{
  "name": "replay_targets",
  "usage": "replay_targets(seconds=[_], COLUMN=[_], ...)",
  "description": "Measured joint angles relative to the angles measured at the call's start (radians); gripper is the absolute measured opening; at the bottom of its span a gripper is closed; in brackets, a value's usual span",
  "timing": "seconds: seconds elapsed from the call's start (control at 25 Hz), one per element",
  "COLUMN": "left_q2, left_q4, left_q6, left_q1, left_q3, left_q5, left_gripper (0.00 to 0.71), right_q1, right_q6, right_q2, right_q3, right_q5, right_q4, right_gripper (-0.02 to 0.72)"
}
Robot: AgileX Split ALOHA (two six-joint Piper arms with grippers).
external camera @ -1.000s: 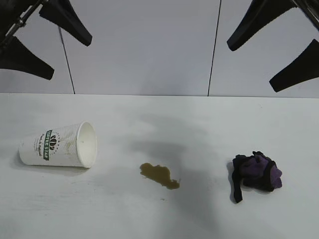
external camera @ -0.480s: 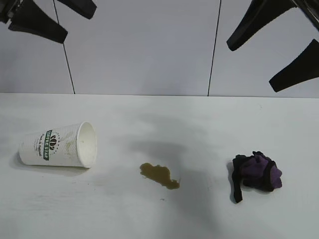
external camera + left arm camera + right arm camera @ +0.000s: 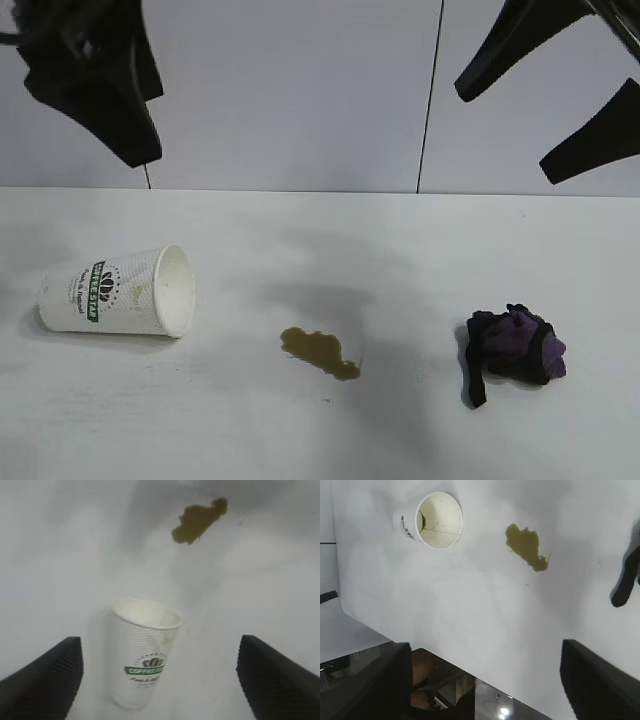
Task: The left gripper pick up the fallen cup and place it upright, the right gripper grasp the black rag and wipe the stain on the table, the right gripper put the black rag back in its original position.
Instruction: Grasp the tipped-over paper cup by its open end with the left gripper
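Note:
The white paper cup (image 3: 120, 292) lies on its side at the left of the table (image 3: 330, 240), its mouth towards the brown stain (image 3: 320, 352) in the middle. The black and purple rag (image 3: 515, 345) sits bunched at the right. My left gripper (image 3: 100, 90) hangs high above the cup, open and holding nothing. In the left wrist view the cup (image 3: 142, 655) lies below and between the spread fingers of my left gripper (image 3: 159, 640), with the stain (image 3: 197, 520) beyond. My right gripper (image 3: 550, 95) hangs open, high above the rag.
Grey wall panels (image 3: 290, 90) stand behind the table. The right wrist view looks down past my right gripper (image 3: 485, 647) at the cup (image 3: 437, 520), the stain (image 3: 526, 546), a strip of the rag (image 3: 625, 580) and the table's edge (image 3: 445, 665) with dark floor below.
My left gripper has turned and swung lower over the cup at the upper left. The right arm, cup, stain and rag have not moved.

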Motion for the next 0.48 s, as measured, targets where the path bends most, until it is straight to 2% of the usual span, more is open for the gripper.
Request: replay_targets(seconds=[0.08, 0.2, 0.48], left_q2=[0.050, 0.121, 0.244], left_q4=[0.087, 0.169, 0.302], left_q6=[0.000, -0.001, -0.042], left_q1=[-0.044, -0.080, -0.084], left_q3=[0.000, 0.000, 0.000], left_q5=[-0.013, -0.031, -0.066], left_gripper=[0.605, 0.605, 0.605], right_q1=[0.000, 0.000, 0.000], right_q6=[-0.001, -0.001, -0.001], right_q2=[0.000, 0.000, 0.000], right_q3=[0.000, 0.000, 0.000], right_q5=[-0.001, -0.001, -0.002], right_q4=[0.000, 0.000, 0.000], right_gripper=[0.563, 0.563, 0.563])
